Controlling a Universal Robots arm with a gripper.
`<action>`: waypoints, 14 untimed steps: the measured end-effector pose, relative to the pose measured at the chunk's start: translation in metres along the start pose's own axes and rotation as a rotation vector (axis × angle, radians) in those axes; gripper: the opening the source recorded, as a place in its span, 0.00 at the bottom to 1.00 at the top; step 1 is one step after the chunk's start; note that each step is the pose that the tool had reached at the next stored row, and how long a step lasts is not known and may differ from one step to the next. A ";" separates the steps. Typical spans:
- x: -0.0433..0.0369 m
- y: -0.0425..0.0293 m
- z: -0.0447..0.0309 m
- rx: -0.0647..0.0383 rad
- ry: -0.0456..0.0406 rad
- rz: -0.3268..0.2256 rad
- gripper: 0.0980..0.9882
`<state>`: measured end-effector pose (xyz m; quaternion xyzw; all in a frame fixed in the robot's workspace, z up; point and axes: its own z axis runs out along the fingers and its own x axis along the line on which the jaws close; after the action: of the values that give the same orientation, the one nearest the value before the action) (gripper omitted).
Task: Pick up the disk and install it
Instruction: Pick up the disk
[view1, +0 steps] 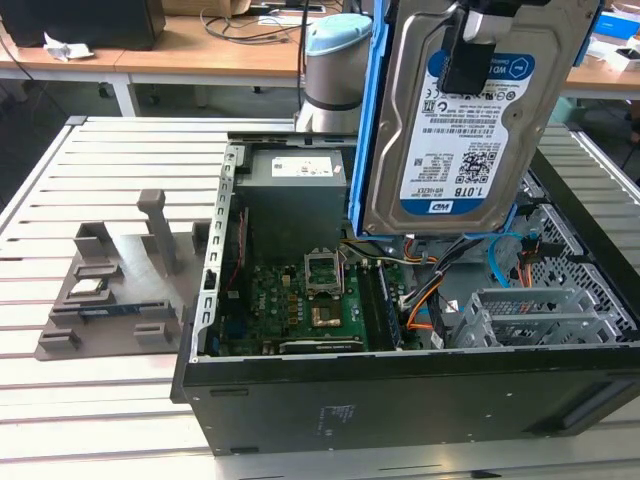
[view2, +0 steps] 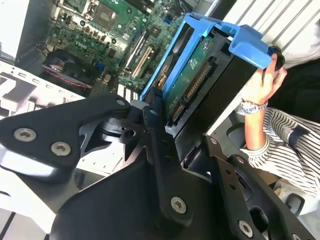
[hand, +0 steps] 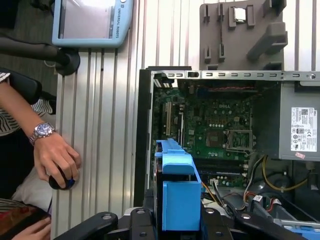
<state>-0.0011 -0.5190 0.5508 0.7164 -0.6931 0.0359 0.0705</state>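
The disk (view1: 460, 130) is a silver hard drive with a white-and-blue label in a bright blue plastic frame. It hangs upright in the air above the open computer case (view1: 400, 390), over the side at the exterior view's right. My gripper (view1: 468, 45) comes down from above and is shut on the disk, one black finger lying across the label. In both wrist views the blue frame (view2: 240, 40) (hand: 177, 190) stands out between my black fingers (view2: 155, 115), with the green motherboard (hand: 215, 125) beyond it.
Inside the case are a grey power supply box (view1: 295, 200), loose cables (view1: 430, 290) and a grey metal drive cage (view1: 530, 310). A grey parts fixture (view1: 110, 280) lies on the slatted table. A person's hand (hand: 55, 160) rests on the table beside the case, near a pendant screen (hand: 90, 20).
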 end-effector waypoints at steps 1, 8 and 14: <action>0.0019 0.0001 0.0003 0.000 0.0012 0.000 0.30; 0.0142 0.0004 0.0023 0.000 0.0094 0.000 0.30; 0.0285 0.0008 0.0047 -0.001 0.0189 0.001 0.30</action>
<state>-0.0011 -0.5478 0.5505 0.7157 -0.6928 0.0424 0.0773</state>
